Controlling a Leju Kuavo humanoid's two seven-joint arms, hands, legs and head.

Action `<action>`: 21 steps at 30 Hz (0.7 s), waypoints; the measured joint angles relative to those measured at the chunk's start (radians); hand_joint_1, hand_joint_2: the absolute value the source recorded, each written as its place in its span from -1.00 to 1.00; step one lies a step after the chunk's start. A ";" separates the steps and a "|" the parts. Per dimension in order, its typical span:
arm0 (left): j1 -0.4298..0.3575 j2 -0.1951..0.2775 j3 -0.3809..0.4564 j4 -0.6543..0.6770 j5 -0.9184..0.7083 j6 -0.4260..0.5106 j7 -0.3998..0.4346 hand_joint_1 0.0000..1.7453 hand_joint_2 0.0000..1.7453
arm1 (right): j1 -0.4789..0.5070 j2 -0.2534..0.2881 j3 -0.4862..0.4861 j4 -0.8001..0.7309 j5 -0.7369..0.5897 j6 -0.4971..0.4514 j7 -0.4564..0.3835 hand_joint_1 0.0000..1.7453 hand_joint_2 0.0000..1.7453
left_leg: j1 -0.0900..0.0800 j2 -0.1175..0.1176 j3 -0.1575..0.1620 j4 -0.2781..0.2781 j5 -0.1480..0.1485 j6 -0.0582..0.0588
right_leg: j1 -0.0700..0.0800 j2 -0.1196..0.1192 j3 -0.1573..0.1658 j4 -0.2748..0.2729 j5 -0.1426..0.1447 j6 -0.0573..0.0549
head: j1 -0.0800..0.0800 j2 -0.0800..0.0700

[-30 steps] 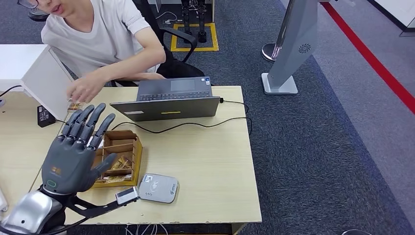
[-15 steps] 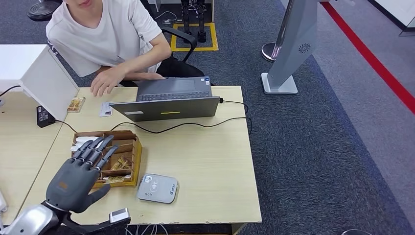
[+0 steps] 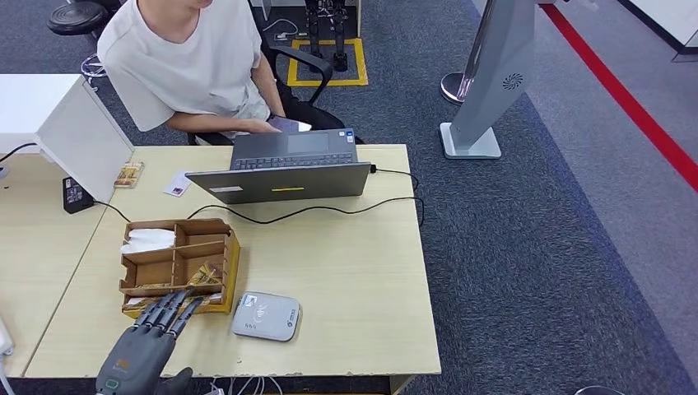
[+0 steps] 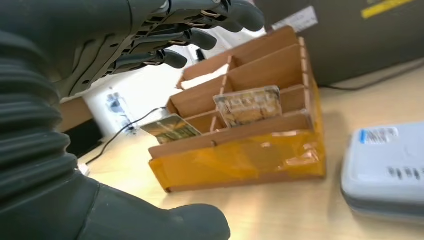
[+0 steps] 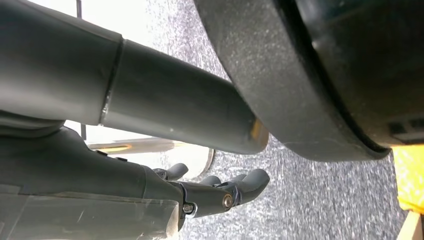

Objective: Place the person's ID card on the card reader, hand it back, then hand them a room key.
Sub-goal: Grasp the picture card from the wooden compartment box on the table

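Note:
My left hand (image 3: 140, 355) hovers low over the table's near edge, fingers spread and stretched toward the wooden organiser box (image 3: 221, 275); it holds nothing. The left wrist view shows the same hand (image 4: 105, 55) open before the box (image 4: 240, 155), with gold room key cards (image 4: 247, 105) standing in its slots. The grey card reader (image 3: 265, 316) lies right of the box with no card on it. A white ID card (image 3: 177, 184) lies at the far side beside the laptop. My right hand (image 5: 215, 192) hangs by my side, fingers loose and holding nothing.
A person in a white shirt (image 3: 193, 62) sits behind the open laptop (image 3: 284, 169), whose cable (image 3: 329, 210) runs across the table. A gold card (image 3: 127, 174) and a black adapter (image 3: 74, 195) lie far left by a white box (image 3: 58, 123).
My left hand has dropped and pulled back from above the box to the near table edge. The person's arm has withdrawn from the table, and the white card now lies uncovered by the laptop.

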 joint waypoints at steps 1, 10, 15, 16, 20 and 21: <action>-0.001 -0.006 0.000 0.002 -0.005 0.007 0.007 -1.00 1.00 | 0.000 0.000 0.000 0.000 0.003 -0.003 0.000 -1.00 -1.00 | 0.000 0.000 0.000 0.000 0.000 0.000 | 0.000 0.000 0.000 0.000 0.000 0.000 | 0.000 0.000; -0.001 -0.138 0.000 0.056 -0.155 0.208 0.061 -1.00 1.00 | 0.000 0.000 0.000 0.000 0.009 -0.001 -0.004 -1.00 -1.00 | 0.000 0.000 0.000 0.000 0.000 0.000 | 0.000 0.000 0.000 0.000 0.000 0.000 | 0.000 0.000; -0.002 -0.200 0.000 0.090 -0.191 0.261 0.062 -1.00 1.00 | 0.000 0.000 0.000 0.000 0.009 -0.001 -0.008 -1.00 -1.00 | 0.000 0.000 0.000 0.000 0.000 0.000 | 0.000 0.000 0.000 -0.001 0.000 0.000 | 0.000 0.000; -0.002 -0.207 0.001 0.095 -0.192 0.264 0.062 -1.00 1.00 | 0.000 0.000 0.000 0.000 0.009 -0.001 -0.008 -1.00 -1.00 | 0.000 0.000 0.000 0.000 0.000 0.000 | 0.000 0.000 0.000 -0.001 0.000 0.000 | 0.000 0.000; -0.002 -0.227 0.004 0.114 -0.195 0.268 0.060 -1.00 1.00 | 0.000 0.000 0.000 0.000 0.009 -0.002 -0.008 -1.00 -1.00 | 0.000 0.000 0.000 0.000 0.000 0.000 | 0.000 0.000 0.000 0.000 0.000 0.000 | 0.000 0.000; -0.003 -0.232 0.007 0.120 -0.197 0.268 0.060 -1.00 1.00 | 0.000 0.000 0.000 0.000 0.010 -0.003 -0.008 -1.00 -1.00 | 0.000 0.000 0.000 0.000 0.000 0.000 | 0.000 0.000 0.000 0.000 0.000 0.000 | 0.000 0.000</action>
